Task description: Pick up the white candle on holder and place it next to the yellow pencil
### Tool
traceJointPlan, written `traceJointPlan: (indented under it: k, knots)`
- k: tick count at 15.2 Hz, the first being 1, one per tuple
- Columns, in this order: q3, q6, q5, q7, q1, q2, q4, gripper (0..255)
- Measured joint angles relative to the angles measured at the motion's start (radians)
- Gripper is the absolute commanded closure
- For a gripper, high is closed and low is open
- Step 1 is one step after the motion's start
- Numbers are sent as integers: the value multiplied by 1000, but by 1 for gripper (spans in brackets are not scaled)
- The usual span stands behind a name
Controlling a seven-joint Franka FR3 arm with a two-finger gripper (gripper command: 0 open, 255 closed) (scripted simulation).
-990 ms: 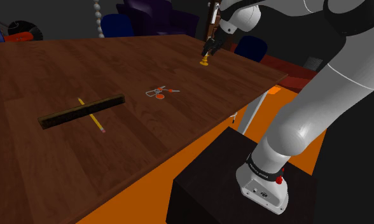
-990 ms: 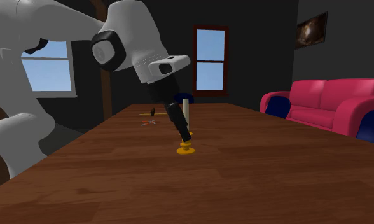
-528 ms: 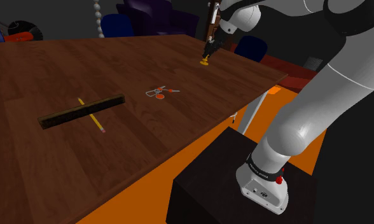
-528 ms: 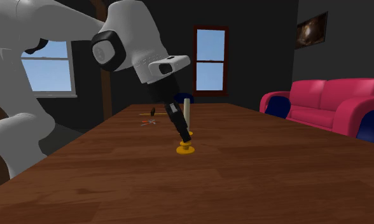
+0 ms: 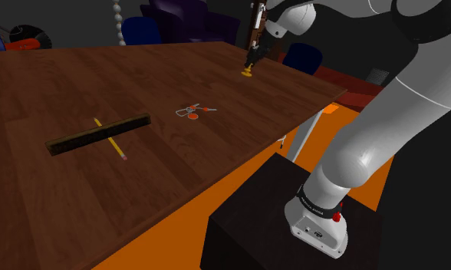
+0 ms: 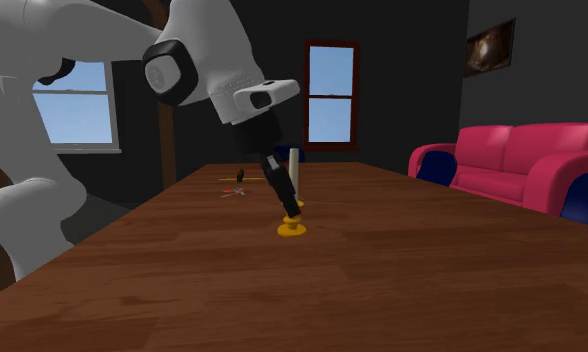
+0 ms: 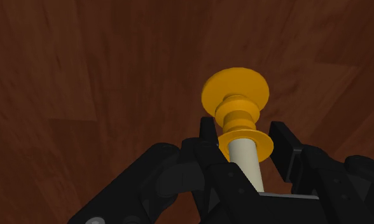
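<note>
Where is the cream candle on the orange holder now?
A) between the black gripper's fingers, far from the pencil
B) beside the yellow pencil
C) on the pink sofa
A: the wrist view shows the black gripper clasping the cream candle on its orange holder between its fingers, while in the shoulder view the yellow pencil lies far off along the wooden table, under a dark bar.

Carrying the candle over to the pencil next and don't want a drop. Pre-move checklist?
1. Grip: gripper fingers clasp the candle on holder at its collar: ok.
2. Candle upright in the second exterior view: ok.
3. Holder base off the table: cannot tell.
4. Target located: yellow pencil, crossed by a dark bar: ok.
5. Low straight path: small red-and-grey items lie near the line: not ok, probably carry high.
</note>
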Motion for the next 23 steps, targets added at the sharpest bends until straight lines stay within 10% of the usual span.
traceJointPlan:
  k: [23]
  knots:
    - [15,-294,-48,86,-4,-16,289,255]
